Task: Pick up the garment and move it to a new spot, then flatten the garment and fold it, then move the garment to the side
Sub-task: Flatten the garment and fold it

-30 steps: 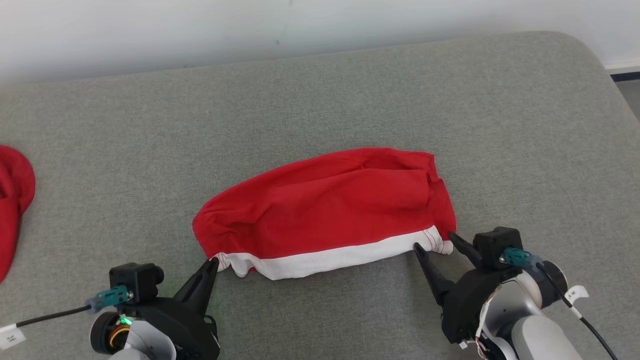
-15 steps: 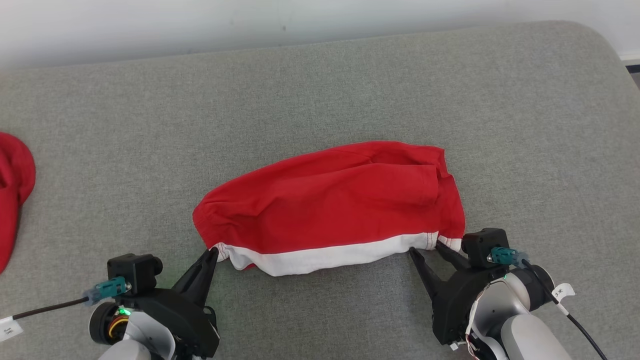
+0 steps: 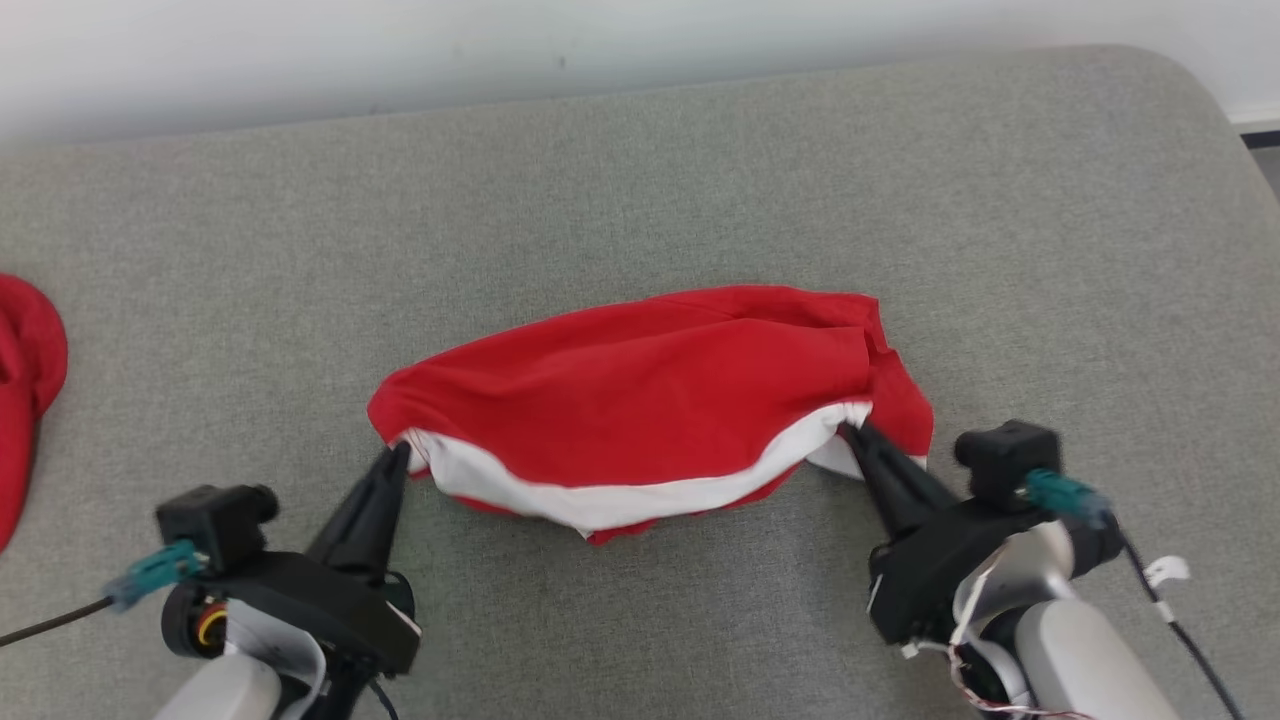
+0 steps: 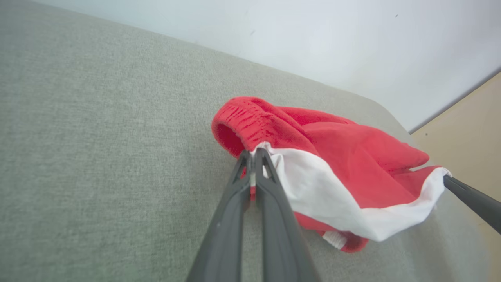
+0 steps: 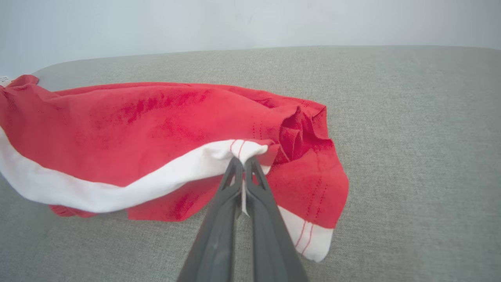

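Observation:
The garment (image 3: 650, 400) is red with a white band along its near hem and lies in the middle of the grey cushion. My left gripper (image 3: 400, 452) is shut on the hem's left corner, also seen in the left wrist view (image 4: 252, 153). My right gripper (image 3: 850, 430) is shut on the white hem at its right end, with cloth pinched between the fingers (image 5: 243, 160). The hem between the two grips is lifted and sags in a curve, and a red lower layer (image 5: 309, 188) stays on the cushion. The right gripper's finger (image 4: 469, 199) shows at the left wrist view's right edge.
A second red cloth (image 3: 25, 400) lies at the cushion's far left edge. The grey cushion (image 3: 640, 180) stretches back to a pale wall (image 3: 600, 40). Its rounded right corner meets the floor (image 3: 1262, 150) at the far right.
The right gripper has closed on the white hem's right end. Both grippers have moved away from me and raised the hem, which now hangs in a curve between them.

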{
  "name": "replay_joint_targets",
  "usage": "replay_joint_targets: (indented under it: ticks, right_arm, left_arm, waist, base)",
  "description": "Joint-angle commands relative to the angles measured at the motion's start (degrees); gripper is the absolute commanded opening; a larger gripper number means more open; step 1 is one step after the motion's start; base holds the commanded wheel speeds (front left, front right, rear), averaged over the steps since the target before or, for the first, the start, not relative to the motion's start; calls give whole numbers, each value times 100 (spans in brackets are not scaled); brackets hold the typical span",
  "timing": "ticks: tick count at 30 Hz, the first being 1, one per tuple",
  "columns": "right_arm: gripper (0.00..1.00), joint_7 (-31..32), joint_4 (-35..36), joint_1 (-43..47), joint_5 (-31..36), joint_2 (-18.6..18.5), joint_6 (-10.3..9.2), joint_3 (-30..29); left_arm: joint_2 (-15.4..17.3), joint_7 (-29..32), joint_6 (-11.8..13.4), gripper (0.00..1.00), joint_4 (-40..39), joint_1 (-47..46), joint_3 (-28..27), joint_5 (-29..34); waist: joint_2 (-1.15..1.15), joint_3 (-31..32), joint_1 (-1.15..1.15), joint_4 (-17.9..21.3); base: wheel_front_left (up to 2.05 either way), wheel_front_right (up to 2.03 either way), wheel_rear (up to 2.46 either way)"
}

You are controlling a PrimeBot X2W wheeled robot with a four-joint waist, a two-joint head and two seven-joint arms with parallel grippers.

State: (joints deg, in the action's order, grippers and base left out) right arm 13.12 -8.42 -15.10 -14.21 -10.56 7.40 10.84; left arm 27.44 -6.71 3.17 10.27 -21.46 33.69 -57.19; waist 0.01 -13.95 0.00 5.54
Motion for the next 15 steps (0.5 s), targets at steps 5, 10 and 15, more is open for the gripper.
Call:
replay_joint_targets:
  ticks: [5, 10, 15]
  right_arm:
    - [0, -494, 658, -31, -205, -158, 18, -249]
    - [0, -695, 1296, -64, -470, -322, 18, -399]
    - [0, -797, 1865, -209, -816, -430, 18, -524]
  left_arm:
    - [-33, -484, -174, 0, -407, 96, -449, -294]
    - [6, -620, -297, 0, -917, 3, -719, -438]
    - [48, -494, -379, 0, -1441, -319, -809, -516]
  waist:
    - [-1, 181, 0, 40]
    - [-1, 319, 0, 64]
    - [-1, 436, 0, 89]
  base:
    - [0, 0, 0]
    - [0, 0, 0]
    - [0, 0, 0]
